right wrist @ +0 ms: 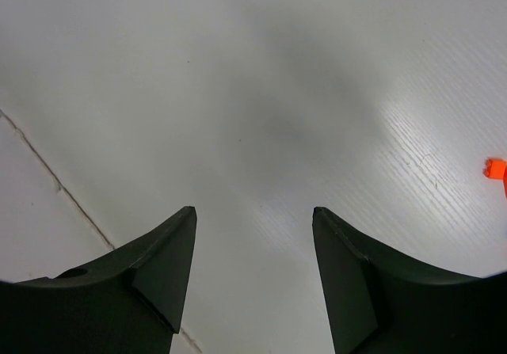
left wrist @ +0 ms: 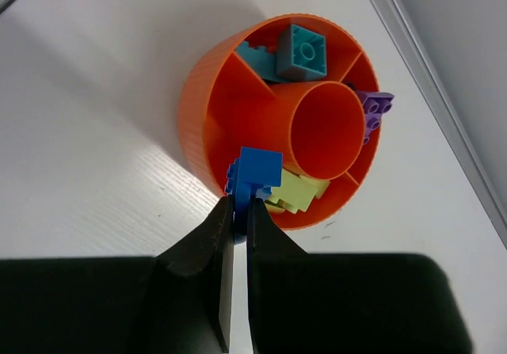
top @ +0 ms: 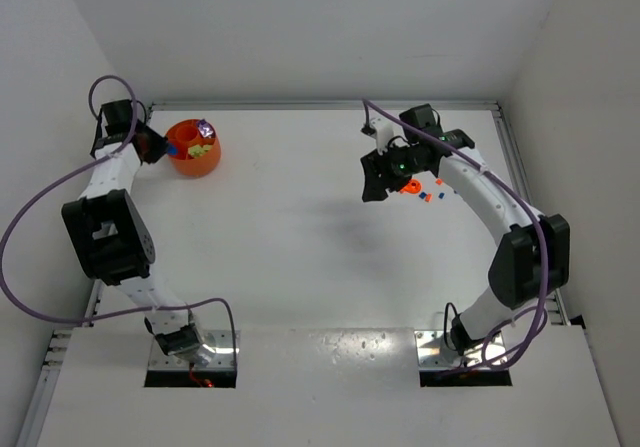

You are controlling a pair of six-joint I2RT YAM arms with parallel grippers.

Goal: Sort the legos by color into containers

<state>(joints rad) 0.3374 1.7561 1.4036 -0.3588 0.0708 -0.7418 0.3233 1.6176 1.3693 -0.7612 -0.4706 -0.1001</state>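
One blue brick (left wrist: pixel 255 172), pinched in the left hand (left wrist: pixel 238 210), hangs at the near rim of the bowl (left wrist: pixel 198 116); teal bricks (left wrist: pixel 301 51) lie opposite; right hand (right wrist: pixel 253 227) wide, empty

Your left arm (top: pixel 108 235) stretches away from its base toward the far left, elbow folded at the side and wrist turned inward. Your left gripper (left wrist: pixel 238 207) tilts downward, its two dark fingers pinched almost together on a blue brick (left wrist: pixel 255 172) held at the tips. Your right arm (top: pixel 500 217) arches up the right side and bends inward at the wrist. Your right gripper (right wrist: pixel 253 215) hangs raised, jaws spread wide apart.
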